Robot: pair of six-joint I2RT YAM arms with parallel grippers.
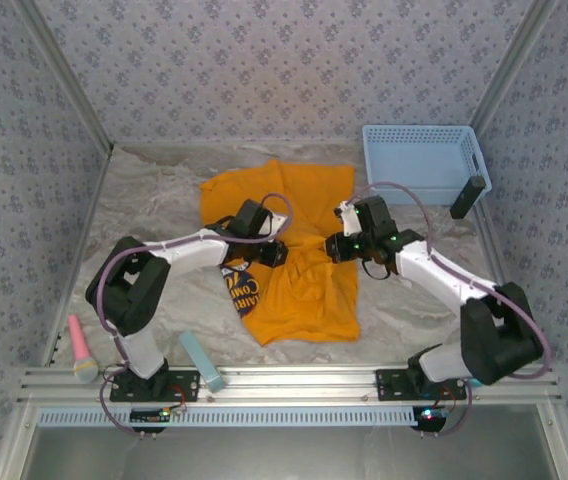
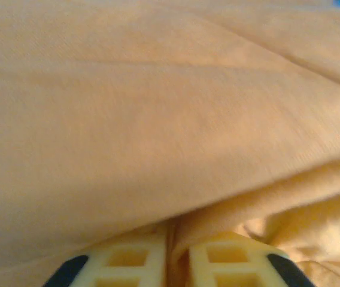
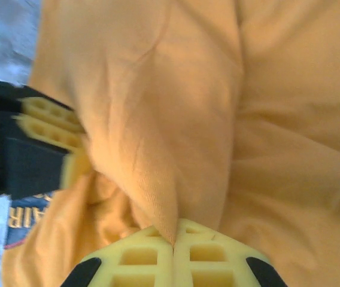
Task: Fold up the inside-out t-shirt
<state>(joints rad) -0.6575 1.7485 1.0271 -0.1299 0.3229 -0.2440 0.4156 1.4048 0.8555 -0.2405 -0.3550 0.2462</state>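
The orange-yellow inside-out t-shirt (image 1: 299,295) lies crumpled on the pale cloth-covered table, with dark lettering (image 1: 238,288) showing at its left edge. My left gripper (image 1: 276,252) sits on the shirt's middle. In the left wrist view it (image 2: 173,244) is shut, with a thin fold of the shirt (image 2: 158,119) pinched between its pads. My right gripper (image 1: 332,247) faces it from the right. It (image 3: 174,238) is shut on a raised ridge of the shirt (image 3: 176,119). The left gripper's yellow fingers (image 3: 49,122) show across that ridge.
A light blue plastic basket (image 1: 419,160) stands at the back right, with a black bar (image 1: 467,197) leaning at its right corner. A pink-handled tool (image 1: 81,347) and a teal block (image 1: 202,361) lie near the front left rail. Patterned walls close in the table.
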